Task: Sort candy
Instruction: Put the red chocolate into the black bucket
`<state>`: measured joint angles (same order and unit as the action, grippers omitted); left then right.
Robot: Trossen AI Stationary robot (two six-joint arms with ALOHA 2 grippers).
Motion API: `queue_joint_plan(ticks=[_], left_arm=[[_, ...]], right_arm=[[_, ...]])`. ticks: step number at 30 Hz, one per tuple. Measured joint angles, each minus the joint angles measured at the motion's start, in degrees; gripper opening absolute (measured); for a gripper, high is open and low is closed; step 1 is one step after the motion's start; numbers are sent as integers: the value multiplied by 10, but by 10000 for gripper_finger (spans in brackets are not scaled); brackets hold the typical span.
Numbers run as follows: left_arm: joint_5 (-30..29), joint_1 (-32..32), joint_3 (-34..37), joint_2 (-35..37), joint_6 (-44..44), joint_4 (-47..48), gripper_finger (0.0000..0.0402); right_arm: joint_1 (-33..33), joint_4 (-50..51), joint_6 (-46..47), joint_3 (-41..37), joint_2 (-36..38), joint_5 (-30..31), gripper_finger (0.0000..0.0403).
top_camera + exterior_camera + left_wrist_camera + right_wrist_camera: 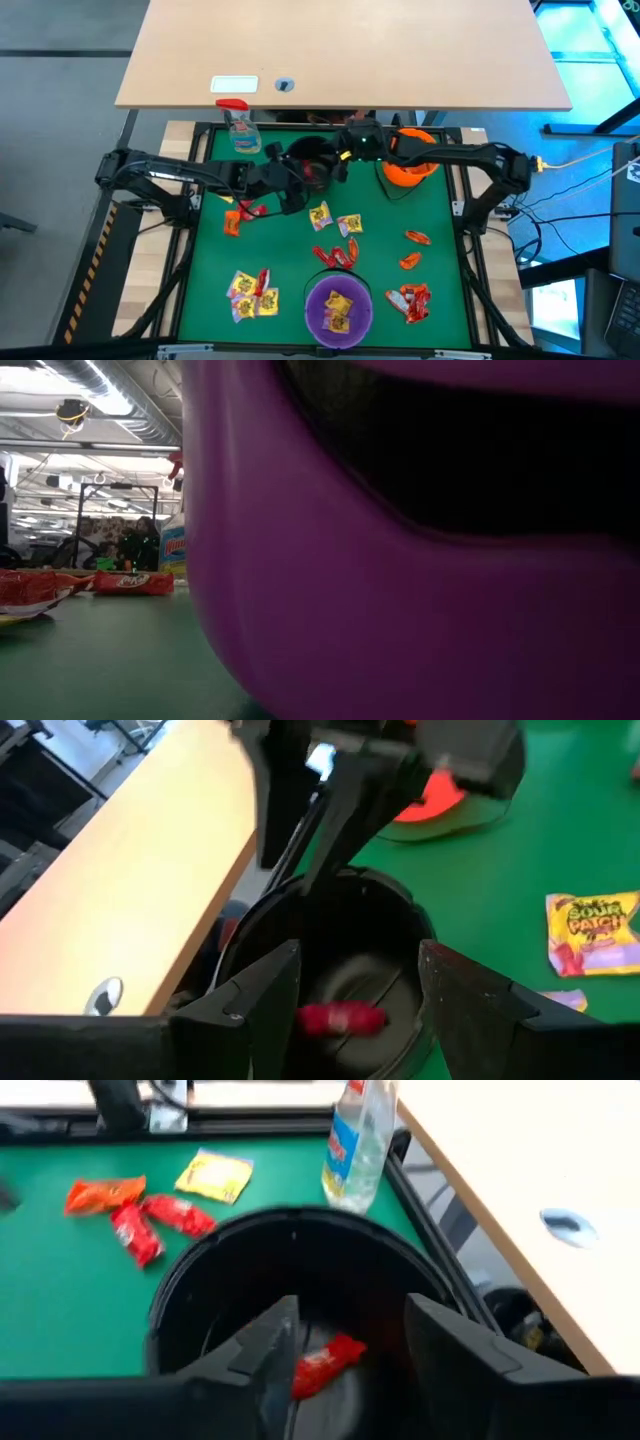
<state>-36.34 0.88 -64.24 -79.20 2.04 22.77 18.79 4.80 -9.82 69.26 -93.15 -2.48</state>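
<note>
Both pincers hang over the black bowl (pixel 312 158) at the back of the green counter (pixel 440 260): left pincer (pixel 360 982) spread, empty; right pincer (pixel 340 1342) spread too, a red candy (pixel 328 1363) lying in the bowl beneath it. Remaining candy packets (pixel 337 255) lie scattered across the counter, some yellow ones in the purple bowl (pixel 315 310). Judgement: packets light, soft, crinkly, probably slippery; pinch across the flat middle, or a crimped edge.
</note>
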Motion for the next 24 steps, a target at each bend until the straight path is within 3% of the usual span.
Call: queue_joint_plan(ticks=[5, 14, 24], left_arm=[[-7, 6, 0, 5, -13, 24, 196], [-1, 6, 0, 5, -19, 15, 196], [56, 9, 0, 5, -45, -7, 196]], right_arm=[[-10, 103, -6, 15, 59, -3, 200], [-87, 234, 22, 15, 164, 24, 166], [-211, 337, 82, 14, 190, 108, 139]])
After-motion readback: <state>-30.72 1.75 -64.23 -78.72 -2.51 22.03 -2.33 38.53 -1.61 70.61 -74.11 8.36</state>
